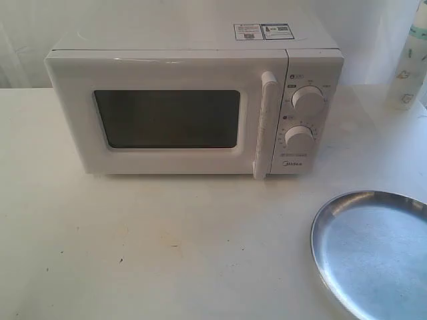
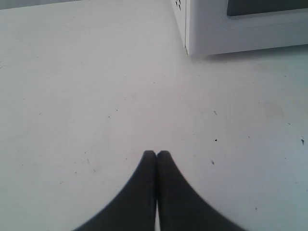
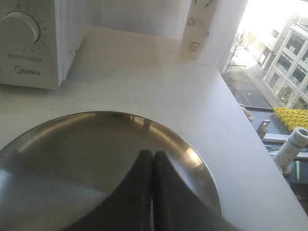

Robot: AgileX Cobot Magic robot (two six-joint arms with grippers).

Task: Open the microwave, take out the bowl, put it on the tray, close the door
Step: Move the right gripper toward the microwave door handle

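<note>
While the door (image 1: 167, 120) of the microwave (image 1: 193, 60) is shut in the outside view and the bowl is not to be seen, maybe hidden behind the dark window, the tray (image 1: 377, 257) lies near on the right, and a hard tug on the tall handle (image 1: 265, 127) could drag the whole box across the table (image 1: 133, 240). Seen from the left wrist, the left claw (image 2: 156, 155) is pinched shut on nothing, over the table by the microwave's left corner, so it could just bump the door unless it opens. Seen from the right wrist, the right claw (image 3: 153, 154) is shut and empty too, above the tray, and a dip could knock it away.
</note>
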